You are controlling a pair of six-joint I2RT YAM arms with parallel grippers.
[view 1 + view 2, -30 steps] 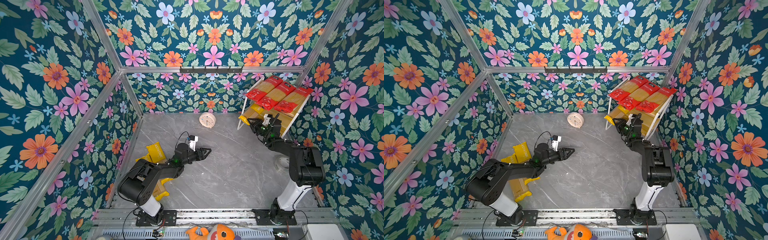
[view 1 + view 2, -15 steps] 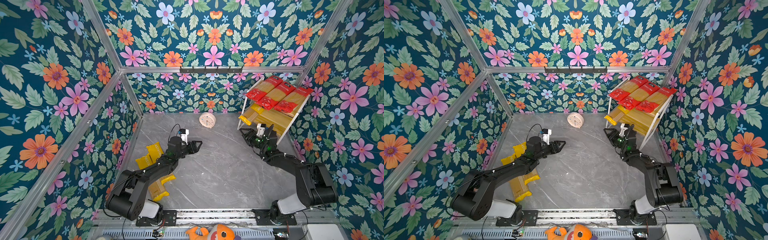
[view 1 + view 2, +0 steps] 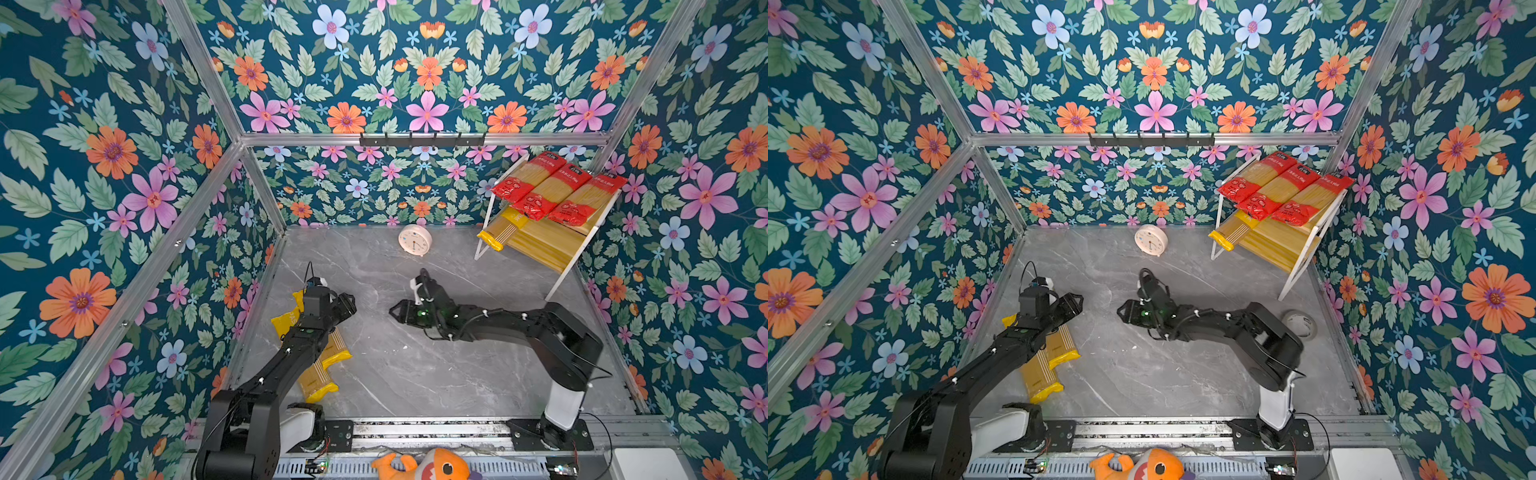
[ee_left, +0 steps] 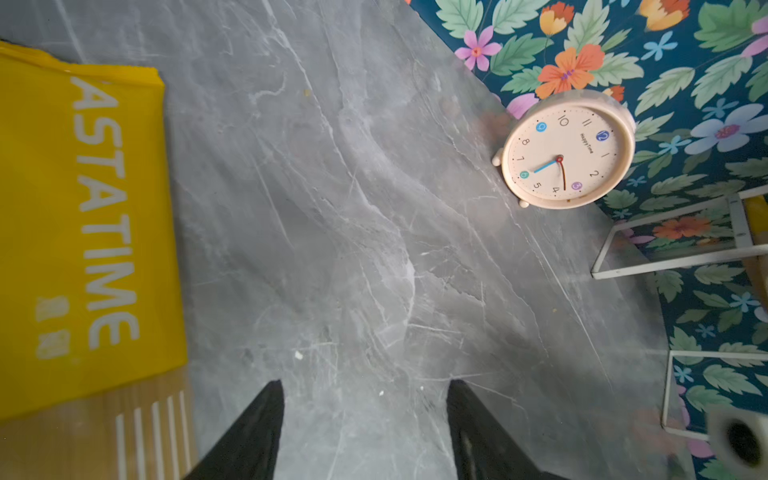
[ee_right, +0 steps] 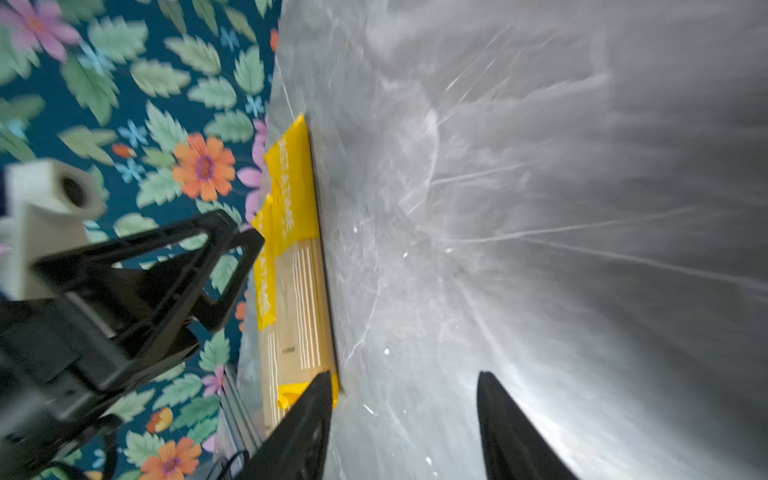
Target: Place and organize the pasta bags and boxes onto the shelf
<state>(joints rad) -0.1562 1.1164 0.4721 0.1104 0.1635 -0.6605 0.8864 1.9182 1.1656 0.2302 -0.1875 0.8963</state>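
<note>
Three red pasta bags (image 3: pixel 557 191) (image 3: pixel 1283 191) lie side by side on the top tier of the shelf (image 3: pixel 575 259) (image 3: pixel 1304 259) at the back right. A yellow bag (image 3: pixel 500 232) (image 3: pixel 1231 235) rests on the lower tier, its end poking out. Two more yellow PASTATIME bags (image 3: pixel 336 349) (image 3: pixel 1040 374) (image 4: pixel 83 208) (image 5: pixel 299 291) lie on the floor at the left, partly hidden under my left arm. My left gripper (image 3: pixel 351 301) (image 3: pixel 1077 301) (image 4: pixel 365 384) hovers open and empty just beside them. My right gripper (image 3: pixel 395 311) (image 3: pixel 1123 311) (image 5: pixel 405 374) is open and empty over mid-floor, facing the left gripper.
A round cream clock (image 3: pixel 414 240) (image 4: pixel 567 149) stands at the back wall. A black hook rail (image 3: pixel 422 140) runs above it. A white disc (image 3: pixel 1298 322) lies on the floor by the right arm. An orange plush toy (image 3: pixel 432 465) sits in front of the base rail.
My right gripper has left the shelf and swung left to mid-floor. My left gripper has pulled back left, close to the floor bags. Both stay empty.
</note>
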